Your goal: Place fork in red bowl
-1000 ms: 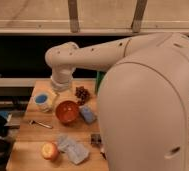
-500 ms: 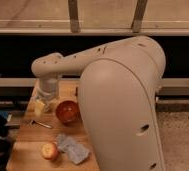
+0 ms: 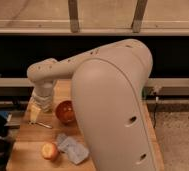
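The fork (image 3: pixel 44 125) lies flat on the table (image 3: pixel 27 147) just beside the red bowl (image 3: pixel 65 111), its long axis pointing toward that bowl's near edge. The gripper (image 3: pixel 35 113) hangs spread and empty, high above the fork's end farthest from the bowl.

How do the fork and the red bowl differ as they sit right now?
The fork is thin, silver and lies flat; the red bowl is round, glossy reddish-orange and sits upright. The fork is slim, the bowl broad and hollow. Both rest on the wooden table, the fork outside the bowl, at its front left. The gripper hangs left of the bowl, above the fork.
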`<state>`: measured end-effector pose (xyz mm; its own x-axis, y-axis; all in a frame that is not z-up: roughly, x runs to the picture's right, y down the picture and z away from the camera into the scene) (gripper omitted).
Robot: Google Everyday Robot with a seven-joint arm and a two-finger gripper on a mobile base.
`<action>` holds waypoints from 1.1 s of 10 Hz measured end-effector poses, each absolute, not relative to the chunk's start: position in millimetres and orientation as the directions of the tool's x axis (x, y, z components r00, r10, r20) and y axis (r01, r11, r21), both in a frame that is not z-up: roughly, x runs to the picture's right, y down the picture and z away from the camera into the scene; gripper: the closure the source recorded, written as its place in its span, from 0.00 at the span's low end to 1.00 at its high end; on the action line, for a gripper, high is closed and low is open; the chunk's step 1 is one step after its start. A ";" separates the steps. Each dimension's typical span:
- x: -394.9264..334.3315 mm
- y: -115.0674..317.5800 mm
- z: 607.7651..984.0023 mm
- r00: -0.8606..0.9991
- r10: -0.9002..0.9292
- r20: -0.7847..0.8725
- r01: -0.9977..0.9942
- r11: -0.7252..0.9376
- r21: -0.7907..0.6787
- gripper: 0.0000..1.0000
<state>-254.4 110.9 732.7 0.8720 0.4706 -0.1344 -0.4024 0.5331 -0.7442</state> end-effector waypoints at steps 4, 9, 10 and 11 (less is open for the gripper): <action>-265.8 121.3 730.8 0.881 0.456 -0.124 -0.383 0.535 -0.753 0.20; -284.8 140.4 734.1 0.888 0.447 -0.106 -0.358 0.527 -0.771 0.20; -289.4 142.9 734.3 0.888 0.449 -0.099 -0.352 0.526 -0.774 0.20; -292.3 143.6 737.3 0.889 0.449 -0.090 -0.344 0.525 -0.778 0.20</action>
